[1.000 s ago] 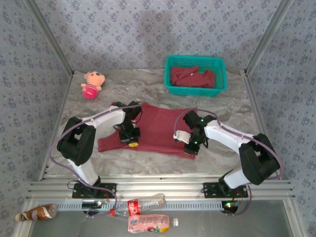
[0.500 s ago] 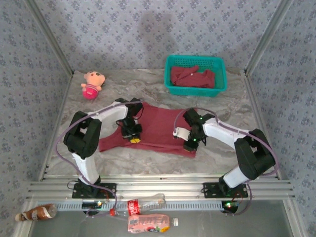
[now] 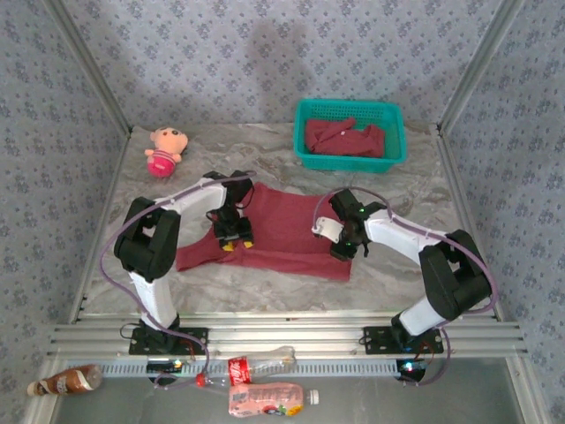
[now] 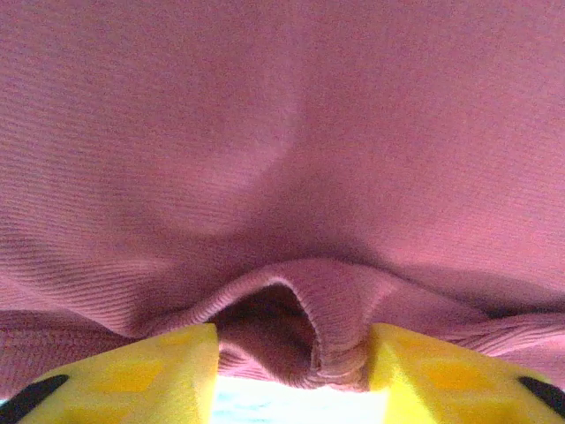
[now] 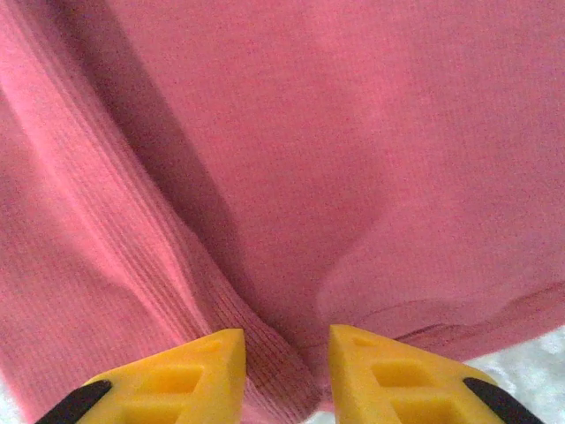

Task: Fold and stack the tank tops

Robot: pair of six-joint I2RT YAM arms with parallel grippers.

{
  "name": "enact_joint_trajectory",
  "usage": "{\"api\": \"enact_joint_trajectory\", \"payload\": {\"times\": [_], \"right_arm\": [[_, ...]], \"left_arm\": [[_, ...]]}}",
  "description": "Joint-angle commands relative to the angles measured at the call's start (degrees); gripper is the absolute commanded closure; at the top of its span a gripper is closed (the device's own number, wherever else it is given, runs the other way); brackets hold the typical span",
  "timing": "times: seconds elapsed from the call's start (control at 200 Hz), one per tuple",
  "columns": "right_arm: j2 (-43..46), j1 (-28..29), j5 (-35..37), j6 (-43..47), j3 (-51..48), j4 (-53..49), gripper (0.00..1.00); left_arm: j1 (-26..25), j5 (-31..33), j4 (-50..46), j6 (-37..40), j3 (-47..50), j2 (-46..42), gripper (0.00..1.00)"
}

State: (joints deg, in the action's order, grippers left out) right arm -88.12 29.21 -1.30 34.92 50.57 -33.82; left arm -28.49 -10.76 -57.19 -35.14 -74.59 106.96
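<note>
Nearest, in front of the arm bases, lie a pink-labelled plastic bottle (image 3: pixel 265 399), a clear plastic bottle with a red label (image 3: pixel 256 362) and a brown bottle (image 3: pixel 66 380) off to the left. Beyond the bases, on the grey marble-patterned surface (image 3: pixel 265 287), a maroon ribbed cloth tank top (image 3: pixel 282 231) is spread out flat across the middle, with both arms bent in over it. The left end effector (image 3: pixel 231 240) is down on its left part, near the strap end. In the left wrist view its yellow fingers (image 4: pixel 159 371) stand well apart, released, with a raised fold of the cloth between them. The right end effector (image 3: pixel 346 247) sits on the cloth's right part, near its front right corner. Its yellow fingers (image 5: pixel 194 371) are also parted, released, and a ribbed hem runs into the gap between them. Farther back at the left lies a small pink plush doll (image 3: pixel 164 150). At the far right stands a teal plastic mesh basket (image 3: pixel 353 163), which holds a second maroon tank top (image 3: pixel 344 139), crumpled.
</note>
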Motion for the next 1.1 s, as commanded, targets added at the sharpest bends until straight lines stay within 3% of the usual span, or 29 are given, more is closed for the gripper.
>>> {"api": "enact_joint_trajectory", "payload": {"times": [0.0, 0.15, 0.265, 0.415, 0.71, 1.094], "right_arm": [[-2.01, -0.47, 5.04, -2.86, 0.86, 1.04, 0.66], [1.18, -1.02, 5.67, -4.75, 0.8, -0.34, 0.64], [7.44, -1.13, 4.37, -7.09, 1.61, -4.64, 0.52], [13.64, 3.47, -0.44, -11.2, -0.93, -4.59, 0.43], [13.95, 11.87, -0.02, -15.72, -3.71, 1.05, 0.38], [12.48, 13.53, 0.42, -16.89, -5.01, 1.74, 0.37]], "left_arm": [[1.75, 1.3, -1.2, 1.38, -1.71, 0.34, 0.46], [2.66, 5.66, -7.53, 0.95, 1.55, -7.29, 0.39], [2.82, 7.85, -12.53, -2.37, 10.53, -17.21, 0.37], [4.51, 7.08, -9.54, -6.14, 22.49, -24.09, 0.36], [17.28, 14.04, 0.37, -1.22, 24.19, -20.68, 0.37], [20.71, 18.0, -0.27, 7.43, 17.43, -13.35, 0.36]]}}
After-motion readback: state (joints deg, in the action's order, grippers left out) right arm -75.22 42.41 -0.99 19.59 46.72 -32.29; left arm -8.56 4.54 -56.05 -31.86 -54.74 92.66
